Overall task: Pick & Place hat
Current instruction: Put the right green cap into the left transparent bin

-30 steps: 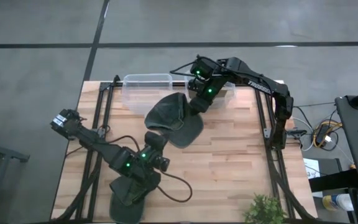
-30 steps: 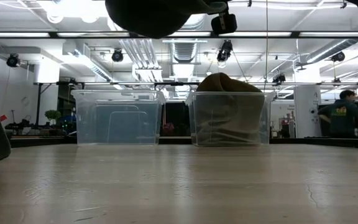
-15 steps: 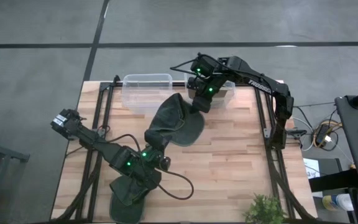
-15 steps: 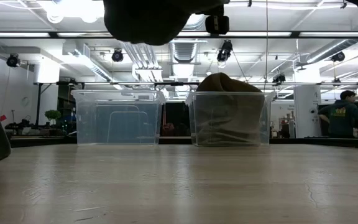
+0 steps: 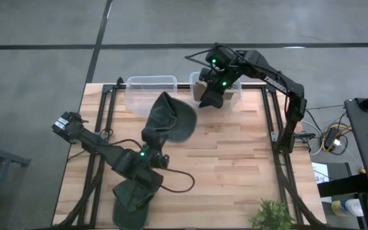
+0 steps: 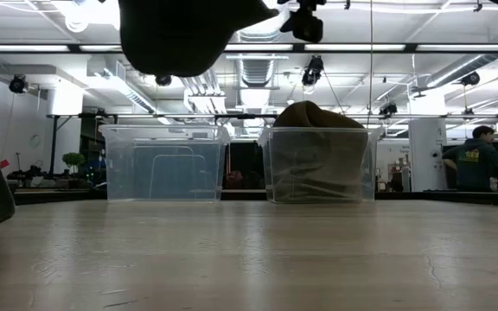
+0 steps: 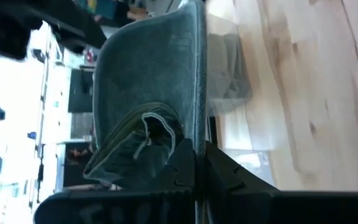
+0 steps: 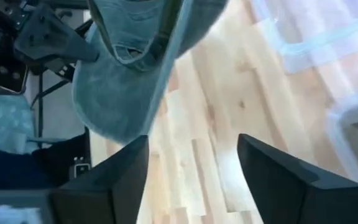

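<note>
A dark green hat (image 5: 171,120) hangs in the air over the middle of the table, high above the tabletop in the low view (image 6: 180,30). My left gripper (image 5: 153,146) is shut on its near end (image 7: 196,163). My right gripper (image 5: 211,97) stands open over the right bin, apart from the hat (image 8: 135,74), with nothing between its fingers (image 8: 194,177). A second dark hat (image 5: 131,195) lies flat on the table's near left part, under the left arm. My left gripper pinches the hat's brim edge (image 7: 197,134) between its two shut fingers, coming from the table's near side. The hat reaches away from the fingers toward the far edge and is lifted clear of the table.
Two clear bins stand at the far edge: the left one (image 5: 147,91) shows nothing inside, the right one (image 6: 318,164) holds a brown hat. A potted plant (image 5: 272,214) stands at the near right corner. People show in the room behind (image 6: 478,160).
My right gripper has let go of the green hat and drawn back toward the far edge, over the right bin. My left gripper has taken hold of the hat's near end, and the hat has swung toward the table's left, staying clear of the table.
</note>
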